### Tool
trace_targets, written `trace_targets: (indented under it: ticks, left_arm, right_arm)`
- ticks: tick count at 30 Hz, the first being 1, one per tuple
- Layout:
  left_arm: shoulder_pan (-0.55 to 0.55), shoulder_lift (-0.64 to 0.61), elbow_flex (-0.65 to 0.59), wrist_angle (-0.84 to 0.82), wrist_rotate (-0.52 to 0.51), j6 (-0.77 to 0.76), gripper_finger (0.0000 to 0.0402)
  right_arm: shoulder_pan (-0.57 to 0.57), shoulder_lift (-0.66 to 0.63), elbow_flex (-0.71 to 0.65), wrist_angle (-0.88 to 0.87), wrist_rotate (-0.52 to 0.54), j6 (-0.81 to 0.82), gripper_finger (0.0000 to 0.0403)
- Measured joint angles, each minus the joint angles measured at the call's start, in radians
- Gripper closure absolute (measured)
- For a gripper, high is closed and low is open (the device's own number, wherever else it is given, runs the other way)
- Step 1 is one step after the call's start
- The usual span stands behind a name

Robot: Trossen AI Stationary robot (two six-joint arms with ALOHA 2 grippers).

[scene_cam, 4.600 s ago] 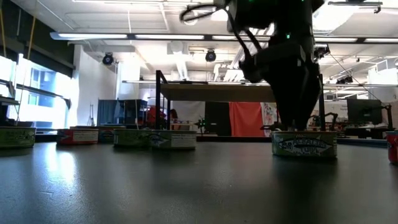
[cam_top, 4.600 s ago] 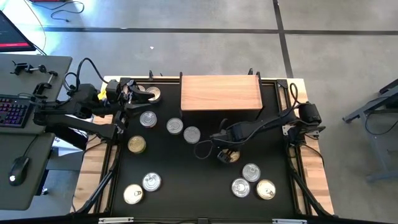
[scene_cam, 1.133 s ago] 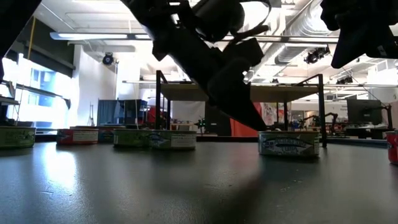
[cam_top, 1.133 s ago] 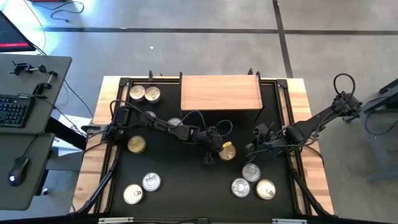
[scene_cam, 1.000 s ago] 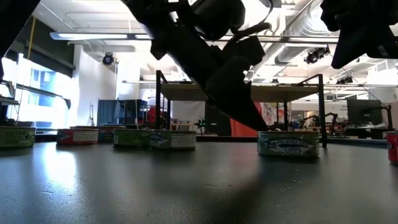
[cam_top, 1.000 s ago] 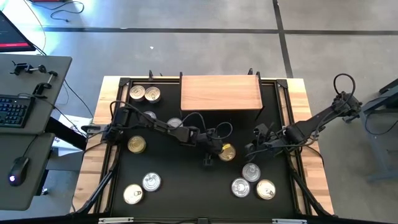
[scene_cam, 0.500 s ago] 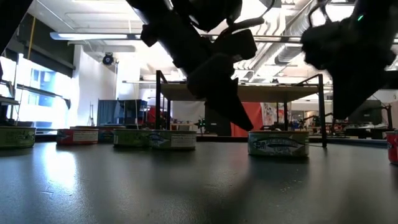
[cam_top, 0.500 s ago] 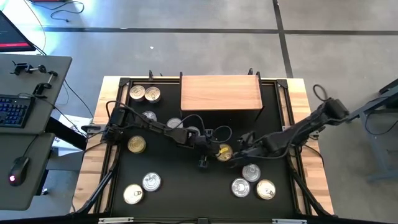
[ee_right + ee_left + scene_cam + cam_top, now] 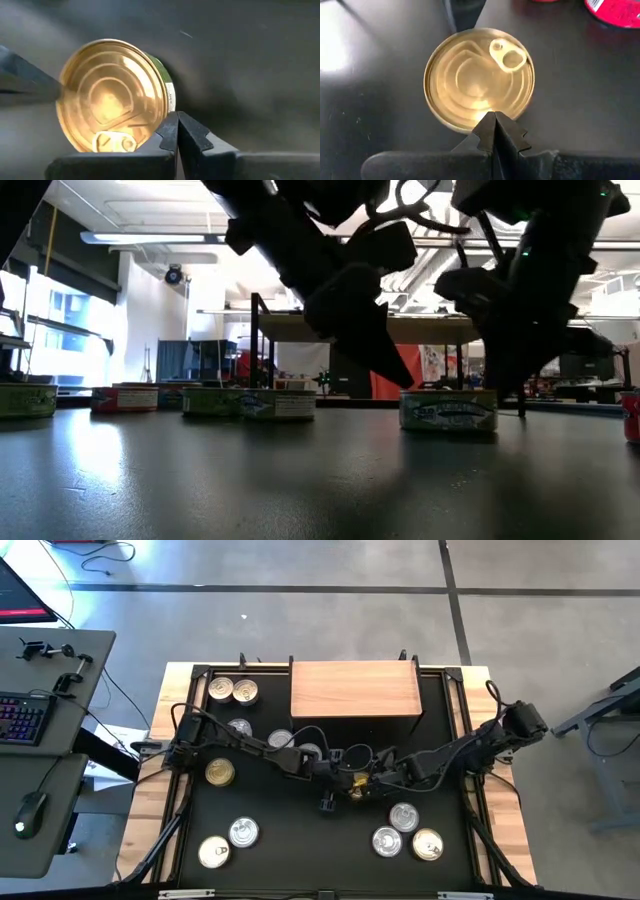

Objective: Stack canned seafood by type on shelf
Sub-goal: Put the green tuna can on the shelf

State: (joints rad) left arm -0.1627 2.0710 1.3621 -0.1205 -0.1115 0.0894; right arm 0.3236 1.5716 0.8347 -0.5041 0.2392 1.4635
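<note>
1. The left gripper (image 9: 494, 120) has its fingers pressed together and holds nothing; its tip sits at the near rim of a gold-lidded can (image 9: 479, 79), touching or just short of it.
2. The right gripper (image 9: 177, 122) is likewise closed and empty, its tip at the rim of the same can (image 9: 112, 95), on the side opposite the left one.
3. From above, the two grippers meet at this can (image 9: 359, 786) in the middle of the black mat (image 9: 290, 840), left arm reaching in from the left, right arm from the right. Both are about equally near, so neither has a clear advantage.
4. The can lies flat, lid up, with a round outline and no long axis to line up with.
5. In my judgement, closed fingers can only nudge the can; either gripper would have to open before lifting it.
6. The wooden shelf (image 9: 355, 690) stands at the far edge of the mat, well apart from the can, its top bare.
7. Other cans lie scattered: two (image 9: 232, 691) beside the shelf's left end, several (image 9: 405, 832) near the right front.
</note>
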Motion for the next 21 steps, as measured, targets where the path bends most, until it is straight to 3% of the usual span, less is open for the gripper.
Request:
trace_targets:
  ticks: [15,21]
  left_arm:
    - [-0.002,0.002,0.004,-0.096,-0.015,-0.006,0.0401]
    - [-0.004,-0.007,-0.074,-0.077,-0.04,-0.032,0.0402]
  right_arm:
    - [-0.005,-0.002,0.001,0.068,0.015,-0.006,0.0403]
    - [-0.004,-0.002,-0.002,0.144,0.043,-0.007,0.0403]
